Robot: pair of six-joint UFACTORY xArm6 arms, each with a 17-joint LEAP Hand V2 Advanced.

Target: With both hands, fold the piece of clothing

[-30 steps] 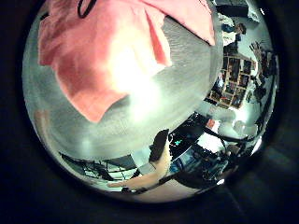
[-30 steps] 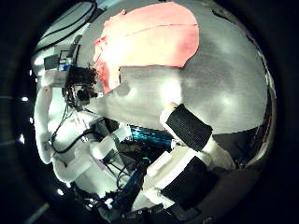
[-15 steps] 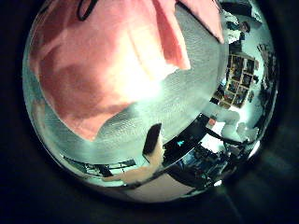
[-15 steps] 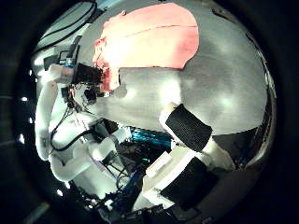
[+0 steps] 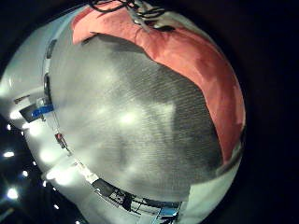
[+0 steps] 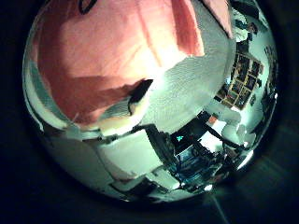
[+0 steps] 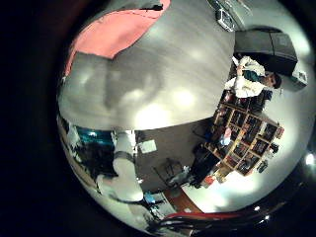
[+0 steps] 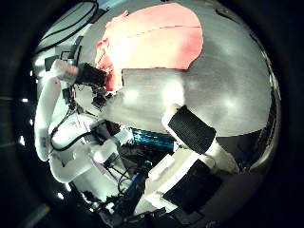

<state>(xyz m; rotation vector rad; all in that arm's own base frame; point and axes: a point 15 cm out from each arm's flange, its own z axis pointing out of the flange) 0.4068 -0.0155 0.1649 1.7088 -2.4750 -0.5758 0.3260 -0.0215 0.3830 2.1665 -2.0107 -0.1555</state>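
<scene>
One pink garment [image 8: 152, 43] lies flat on table [image 8: 228, 85].

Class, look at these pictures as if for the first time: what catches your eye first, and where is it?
First comes the garment, lying spread flat on the table. Next, in the right thumb side palm view, the left hand sits at the garment's edge. That view's own fingers reach in over the bare table, away from the cloth.
</scene>
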